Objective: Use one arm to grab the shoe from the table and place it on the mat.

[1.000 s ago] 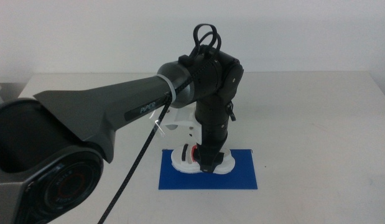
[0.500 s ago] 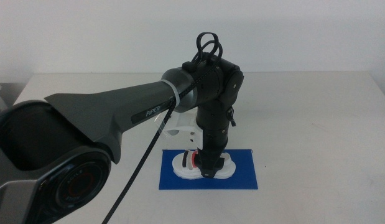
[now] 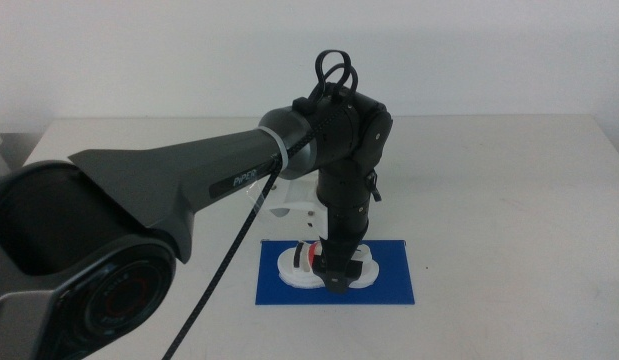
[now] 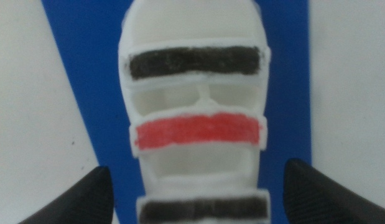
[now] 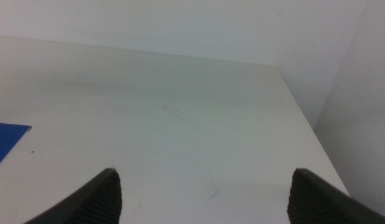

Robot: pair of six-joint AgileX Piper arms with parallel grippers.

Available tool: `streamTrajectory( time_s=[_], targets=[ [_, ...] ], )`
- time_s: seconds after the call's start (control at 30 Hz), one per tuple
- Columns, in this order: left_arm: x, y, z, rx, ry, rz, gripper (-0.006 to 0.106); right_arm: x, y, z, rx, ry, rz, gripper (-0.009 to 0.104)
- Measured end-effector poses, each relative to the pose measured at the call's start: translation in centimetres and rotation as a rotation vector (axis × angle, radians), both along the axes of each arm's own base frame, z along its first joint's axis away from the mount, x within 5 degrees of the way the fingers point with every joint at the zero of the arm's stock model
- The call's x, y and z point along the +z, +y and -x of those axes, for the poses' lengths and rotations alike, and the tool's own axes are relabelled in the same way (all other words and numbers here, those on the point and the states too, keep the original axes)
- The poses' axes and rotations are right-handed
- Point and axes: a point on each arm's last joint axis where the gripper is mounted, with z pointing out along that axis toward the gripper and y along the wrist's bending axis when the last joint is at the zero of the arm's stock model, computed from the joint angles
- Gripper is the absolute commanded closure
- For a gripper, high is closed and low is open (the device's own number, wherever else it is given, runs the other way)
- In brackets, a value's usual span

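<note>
Your shoe [image 4: 195,124] sits on mat [image 4: 86,74] — placing looks done; left gripper [image 4: 195,199] jaws spread wide, clear of it — you only need retreat; right gripper [image 5: 201,199] spread, waiting

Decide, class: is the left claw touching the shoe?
Apart. In the left wrist view the left claw stands open, blue mat visible between each jaw and the shoe.

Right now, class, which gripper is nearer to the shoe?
Left. The left gripper hangs directly over the shoe on the mat, jaws open either side. The right gripper waits apart, over bare table.
</note>
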Motion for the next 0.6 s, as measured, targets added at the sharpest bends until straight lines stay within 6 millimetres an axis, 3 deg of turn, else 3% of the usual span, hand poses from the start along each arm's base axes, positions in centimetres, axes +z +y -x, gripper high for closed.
streamTrajectory(
  time_s=[0.37, 0.6],
  targets=[
    [4.3, 0.3, 0.3, 0.000, -0.075, 0.066, 0.007, 0.0, 0.0, 0.0, 0.000, 0.000, 0.000, 0.017],
    [9.7, 0.3, 0.4, 0.000, -0.188, 0.165, 0.007, 0.0, 0.0, 0.0, 0.000, 0.000, 0.000, 0.017]
  ],
)
